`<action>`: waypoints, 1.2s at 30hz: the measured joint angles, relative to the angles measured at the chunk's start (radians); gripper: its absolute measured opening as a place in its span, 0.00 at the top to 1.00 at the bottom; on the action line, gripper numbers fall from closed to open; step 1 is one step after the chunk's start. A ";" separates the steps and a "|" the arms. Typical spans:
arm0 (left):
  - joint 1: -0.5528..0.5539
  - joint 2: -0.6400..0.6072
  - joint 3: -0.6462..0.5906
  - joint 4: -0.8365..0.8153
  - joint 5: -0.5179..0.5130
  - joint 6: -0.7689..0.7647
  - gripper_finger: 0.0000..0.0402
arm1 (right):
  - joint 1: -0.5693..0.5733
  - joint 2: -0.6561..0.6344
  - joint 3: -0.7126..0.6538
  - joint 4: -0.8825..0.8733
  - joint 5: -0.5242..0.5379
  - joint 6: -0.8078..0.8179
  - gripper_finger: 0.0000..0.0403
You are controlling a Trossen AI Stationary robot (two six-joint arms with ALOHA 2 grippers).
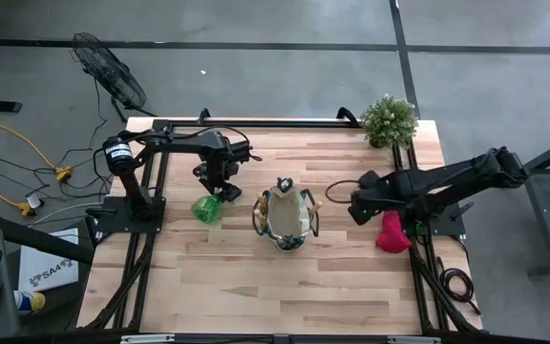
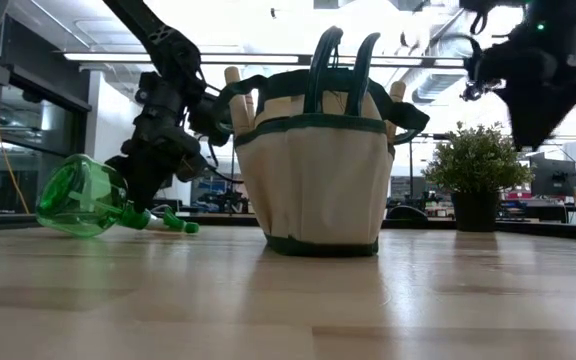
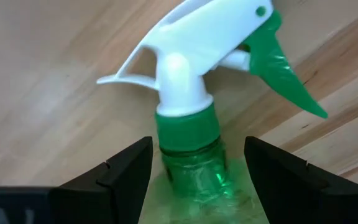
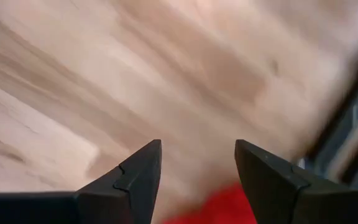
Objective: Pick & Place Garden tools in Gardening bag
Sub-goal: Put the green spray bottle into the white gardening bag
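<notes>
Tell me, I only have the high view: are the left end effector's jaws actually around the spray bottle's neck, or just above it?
Observer: The left end effector is open, one finger on each side of the green spray bottle neck, just below the white trigger head. No contact is visible yet.
Operator: Is the bottle upright?
Observer: No. In the low view it lies tipped on the table, nozzle end toward the gardening bag.
Operator: And the right side?
Observer: The right end effector is open, hanging above bare wood with the red glove just below its fingertips, holding nothing.
</notes>
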 joint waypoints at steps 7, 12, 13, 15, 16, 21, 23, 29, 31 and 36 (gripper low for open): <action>0.000 0.000 0.000 0.032 0.001 0.003 0.38 | 0.154 0.000 0.000 0.200 0.337 -0.197 0.51; 0.000 0.000 0.000 0.043 0.001 0.012 0.38 | 0.303 -0.011 -0.017 0.203 0.592 -0.143 0.51; 0.000 0.000 0.000 0.043 0.001 0.013 0.38 | 0.333 -0.018 -0.034 0.207 0.624 -0.114 0.51; 0.000 0.000 0.000 0.043 0.001 0.022 0.38 | 0.386 -0.036 -0.075 0.210 0.653 -0.051 0.51; 0.000 0.000 0.000 0.042 0.002 0.029 0.38 | 0.409 -0.048 -0.098 0.209 0.658 -0.014 0.51; 0.000 0.000 0.000 0.042 0.033 0.033 0.46 | 0.504 -0.118 -0.162 0.215 0.723 0.123 0.51; 0.000 0.000 0.000 0.041 0.032 0.039 0.50 | 0.528 -0.143 -0.177 0.218 0.752 0.144 0.51; 0.000 0.000 0.000 0.046 -0.001 0.059 0.57 | 0.540 -0.200 -0.235 0.285 0.749 0.149 0.51; 0.000 0.000 0.000 0.043 -0.007 0.067 0.57 | 0.541 -0.208 -0.249 0.321 0.749 0.144 0.51; -0.028 0.019 0.000 0.039 -0.020 0.111 0.56 | 0.541 -0.210 -0.286 0.377 0.737 0.138 0.51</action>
